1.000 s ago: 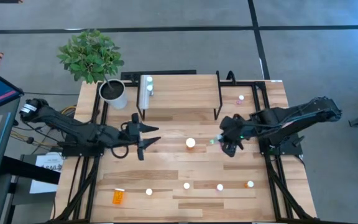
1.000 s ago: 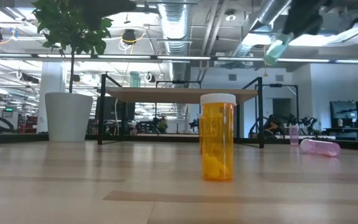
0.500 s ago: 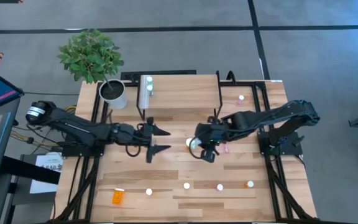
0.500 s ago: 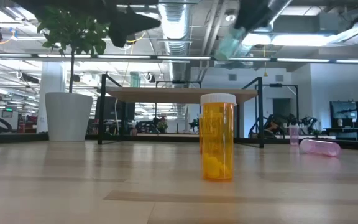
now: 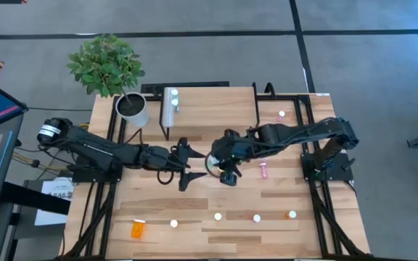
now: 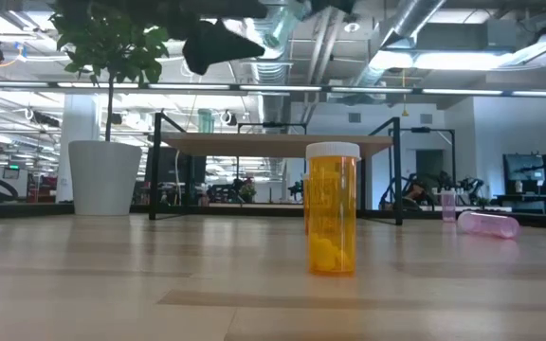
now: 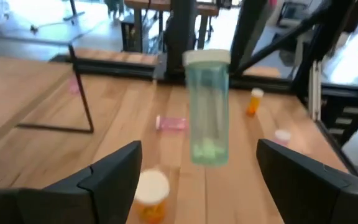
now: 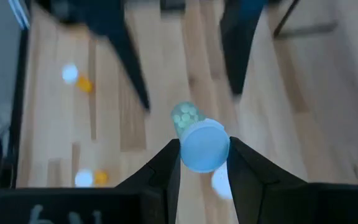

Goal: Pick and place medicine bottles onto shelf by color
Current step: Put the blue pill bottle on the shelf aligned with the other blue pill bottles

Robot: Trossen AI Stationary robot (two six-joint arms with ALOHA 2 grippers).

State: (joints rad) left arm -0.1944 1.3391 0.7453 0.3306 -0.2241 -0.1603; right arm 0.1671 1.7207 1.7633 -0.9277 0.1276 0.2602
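Right gripper [image 8: 202, 163] pinches teal bottle [image 7: 207, 109] by its cap, mid-tabletop [image 5: 194, 210], aloft. Left gripper [image 7: 197, 177] spread wide either side, not touching. Low view crops both grippers.

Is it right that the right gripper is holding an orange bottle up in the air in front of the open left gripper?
Not quite. The bottle is green, not orange, as the left wrist view shows. The right gripper does hold it in the air, before the open left gripper.
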